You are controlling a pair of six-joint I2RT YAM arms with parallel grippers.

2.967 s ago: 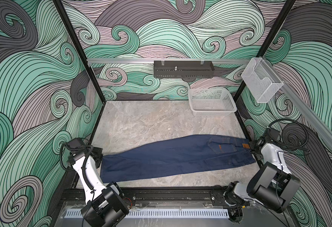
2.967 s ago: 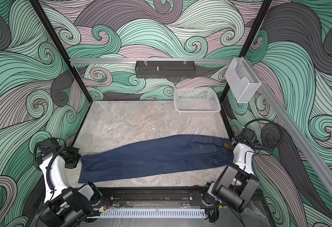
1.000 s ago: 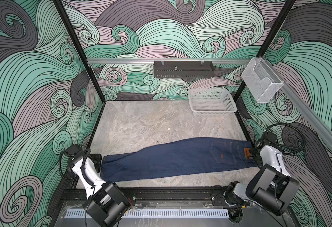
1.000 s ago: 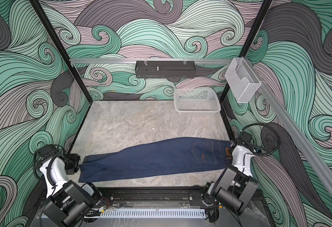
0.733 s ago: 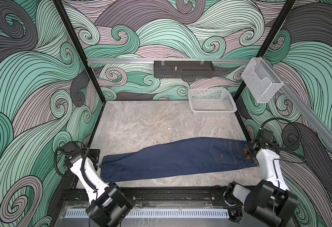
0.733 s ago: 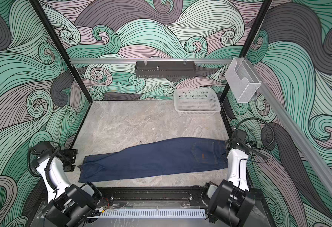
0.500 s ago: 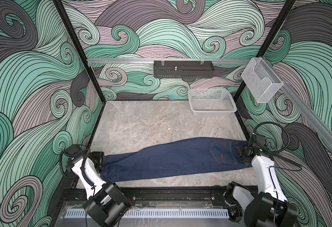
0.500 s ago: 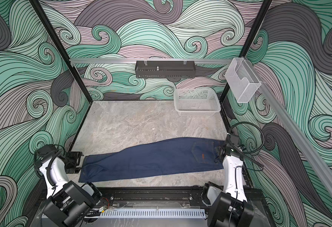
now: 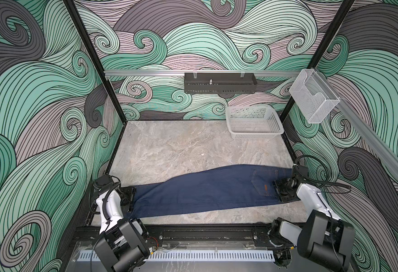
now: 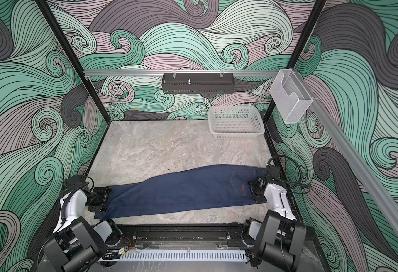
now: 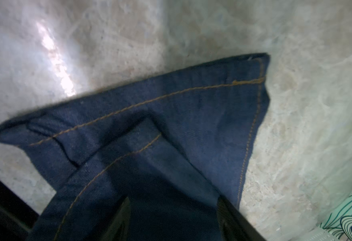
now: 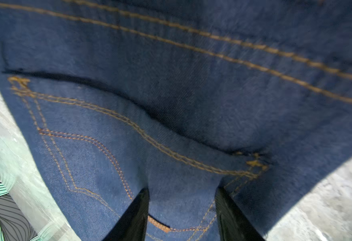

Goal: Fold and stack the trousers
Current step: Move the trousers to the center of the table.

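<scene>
The dark navy trousers (image 9: 207,190) lie flat across the front of the table in both top views, legs laid one on the other, waist to the right, hems to the left. My left gripper (image 9: 130,199) is low at the hem end, open, its fingers either side of the stitched hems (image 11: 171,133). My right gripper (image 9: 280,190) is over the waist end, open, just past the back pocket (image 9: 262,181). In the right wrist view its fingers (image 12: 137,210) straddle denim by the pocket's orange stitching (image 12: 150,137). Both grippers also show at the ends of the trousers (image 10: 181,190).
A white mesh basket (image 9: 254,122) stands at the back right corner. A black rack (image 9: 219,86) hangs on the back rail and a clear holder (image 9: 313,101) on the right rail. Black frame rails run along the table's front and sides.
The right gripper has moved left from the waist edge onto the trousers. The left gripper drew away from the hems, then came back over them. The trousers have hardly shifted.
</scene>
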